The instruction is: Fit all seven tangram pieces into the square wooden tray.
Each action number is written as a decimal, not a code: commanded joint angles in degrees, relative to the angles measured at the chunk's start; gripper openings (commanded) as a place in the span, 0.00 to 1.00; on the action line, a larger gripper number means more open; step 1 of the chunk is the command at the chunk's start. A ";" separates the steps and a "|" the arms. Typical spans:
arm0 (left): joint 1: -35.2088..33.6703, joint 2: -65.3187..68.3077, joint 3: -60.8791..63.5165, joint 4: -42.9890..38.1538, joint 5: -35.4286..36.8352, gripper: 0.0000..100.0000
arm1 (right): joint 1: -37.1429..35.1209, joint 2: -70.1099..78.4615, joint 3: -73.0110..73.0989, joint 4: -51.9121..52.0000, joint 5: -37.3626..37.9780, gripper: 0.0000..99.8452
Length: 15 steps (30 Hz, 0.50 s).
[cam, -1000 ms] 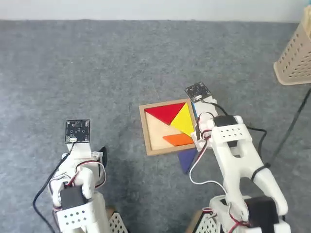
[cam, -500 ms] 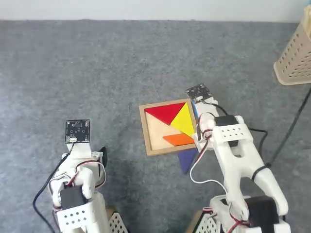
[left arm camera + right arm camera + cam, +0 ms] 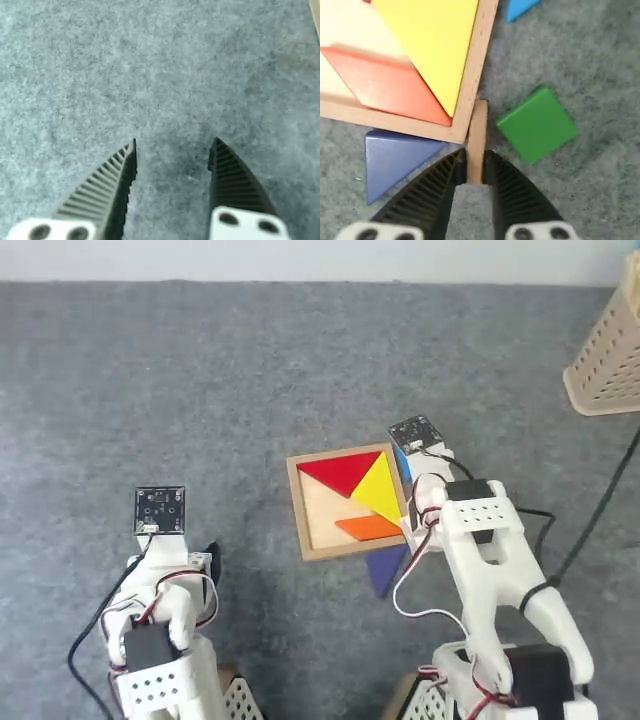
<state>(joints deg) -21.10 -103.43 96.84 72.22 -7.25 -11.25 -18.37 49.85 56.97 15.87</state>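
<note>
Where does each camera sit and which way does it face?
High view: fixed overhead, looking down at the table; left arm and right arm show.
Left wrist view: on the left arm, facing bare table; open left hand shows.
Right wrist view: on the right arm, facing the tray corner; right hand grips a tan piece.
Shared: high and right wrist views show tray and dark blue triangle.

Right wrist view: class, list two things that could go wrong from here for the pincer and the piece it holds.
1. The right pincer grips the pale piece on its thin edge, hard by the tray corner; lowered here, it may catch the rim and shove the tray.
2. The green square lies close beside; a swing could knock it further off.
</note>
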 commanded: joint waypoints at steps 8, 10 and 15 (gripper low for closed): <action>-0.26 -0.88 -0.22 0.18 0.53 0.23 | 4.35 -7.34 -2.29 3.30 0.70 0.00; -0.26 -0.88 -0.22 0.18 0.53 0.23 | 4.79 -11.74 -3.60 5.05 0.79 0.00; -0.26 -0.88 -0.22 0.18 0.53 0.23 | 0.92 -17.01 -10.37 6.20 0.79 0.00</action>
<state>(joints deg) -21.10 -103.43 96.84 72.22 -7.25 -7.82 -31.21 46.07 62.77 15.96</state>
